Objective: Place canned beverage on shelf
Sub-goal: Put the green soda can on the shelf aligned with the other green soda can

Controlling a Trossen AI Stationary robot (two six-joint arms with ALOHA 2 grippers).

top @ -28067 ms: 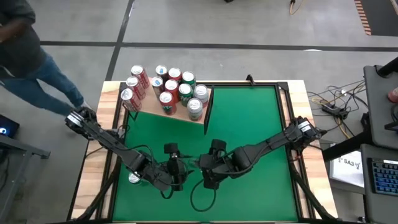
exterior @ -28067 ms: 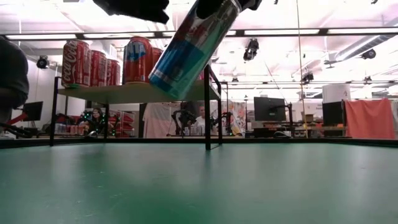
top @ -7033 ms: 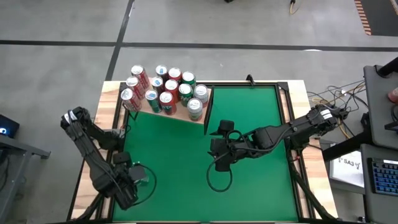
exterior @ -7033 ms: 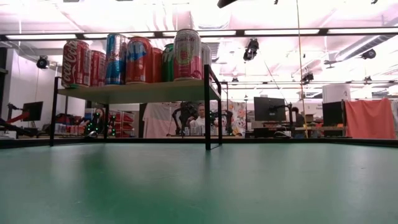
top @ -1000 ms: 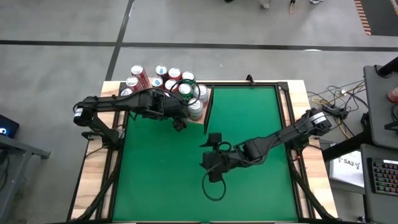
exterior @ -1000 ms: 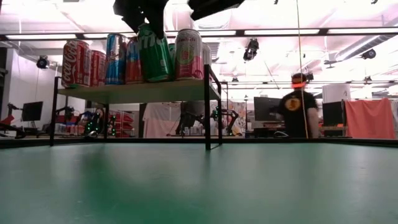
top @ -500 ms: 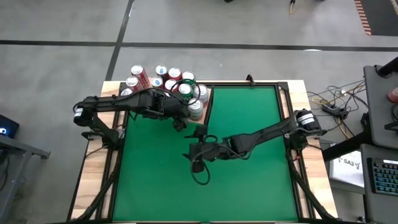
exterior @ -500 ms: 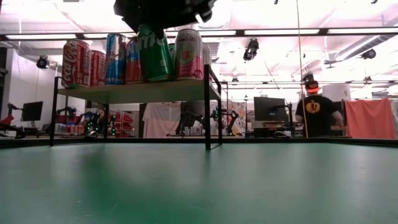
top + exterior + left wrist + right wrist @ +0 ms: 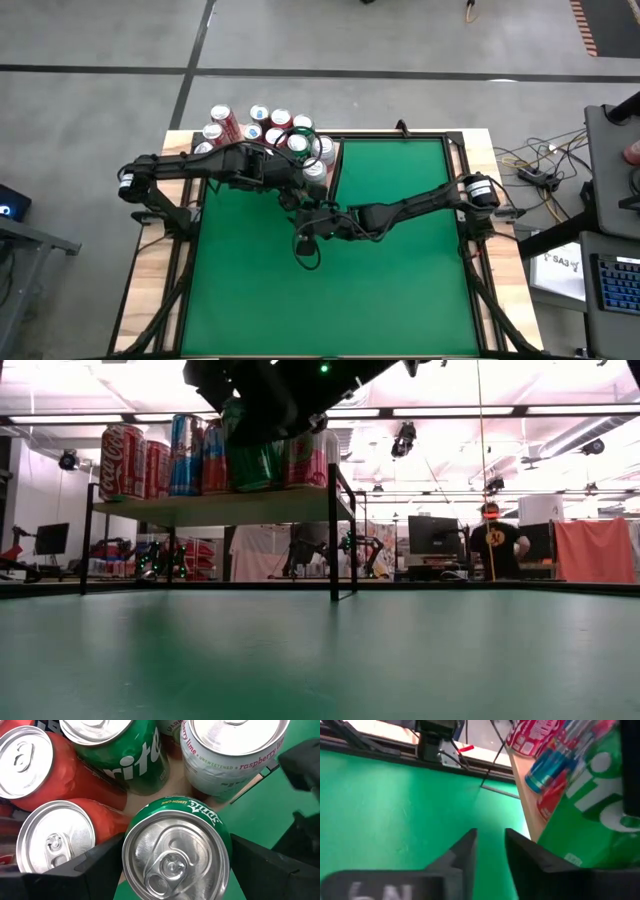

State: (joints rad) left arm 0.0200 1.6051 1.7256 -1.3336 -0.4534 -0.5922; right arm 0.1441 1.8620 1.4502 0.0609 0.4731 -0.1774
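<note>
The shelf (image 9: 200,508) stands at the table's far left with several upright cans (image 9: 265,130) on it. My left gripper (image 9: 293,192) is shut on a green Sprite can (image 9: 175,855) at the shelf's near edge, beside a white raspberry-lime can (image 9: 232,750). The green can (image 9: 250,460) stands almost upright, its bottom at board level. My right gripper (image 9: 489,852) hangs just in front of the green can (image 9: 590,805), on the near side. Its fingers are nearly together and hold nothing. Whether the right gripper touches the can, I cannot tell. My left gripper pinches the green can's side wall just under its top rim (image 9: 127,845) between its two fingers, one on each side. The fingers (image 9: 95,867) come slanting down from the table's left. The can stays almost upright, partly past the shelf's near edge.
The shelf's dark upright end panel (image 9: 332,530) stands right of the cans. A cable loop (image 9: 305,250) hangs under my right arm. Green table (image 9: 400,290) lies free to the near right. A person (image 9: 497,545) stands in the room behind.
My right gripper has travelled from the table's middle toward the far left, up to the shelf's near edge and the held green can. My left gripper and the can have come to the shelf too.
</note>
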